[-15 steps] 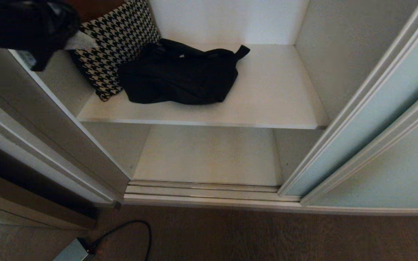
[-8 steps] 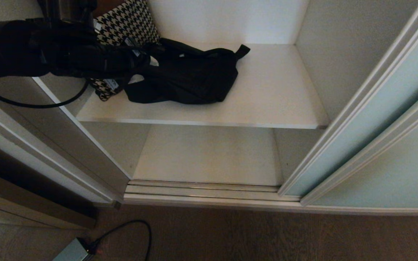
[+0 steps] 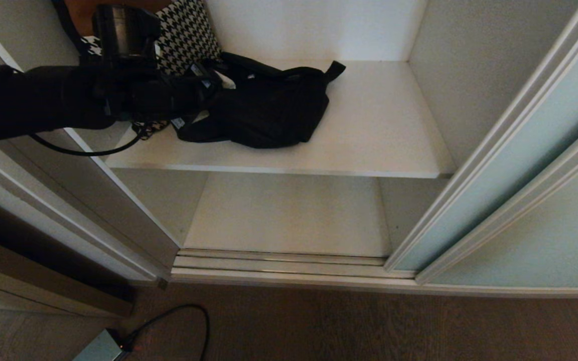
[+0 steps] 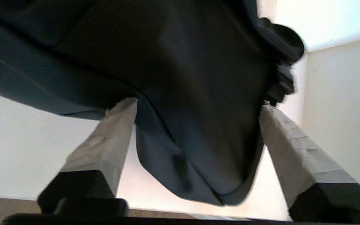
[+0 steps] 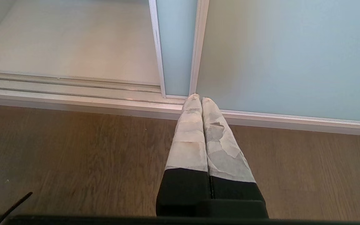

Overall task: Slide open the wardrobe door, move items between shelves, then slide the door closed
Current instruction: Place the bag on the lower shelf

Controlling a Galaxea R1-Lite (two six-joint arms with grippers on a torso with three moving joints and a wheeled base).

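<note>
A: What is seen first?

B: The sliding wardrobe door [image 3: 515,200] is seen pushed aside, at 3 o'clock in the head view. The way in is open. Two shelves are shown: the upper shelf [image 3: 379,135] and the lower shelf [image 3: 289,215] at 6 o'clock under it. Nothing is seen on the lower one.

A: Where is the black bag [image 3: 264,110]?

B: It is laid on the upper shelf, near 12 o'clock, just beside a checked pillow [image 3: 188,35] at 11 o'clock.

A: And the left gripper [image 3: 203,95]?

B: It is reached in from 9 o'clock, at the bag's near end. In the left wrist view its jaws are spread wide, with a fold of the bag between the fingertips [image 4: 120,115]. Nothing is squeezed yet.

A: How should the step be done well?

B: The gripper should likely be pushed a bit deeper, so a thick bunch of cloth is caught, not a thin edge. Then the jaws should be closed firmly. The bag is soft, so it may sag and drag; it should be lifted clear of the shelf edge before being lowered.

A: And the right gripper [image 5: 197,99]?

B: It is parked low, by the floor and door frame, with its jaws pressed together on nothing.
</note>
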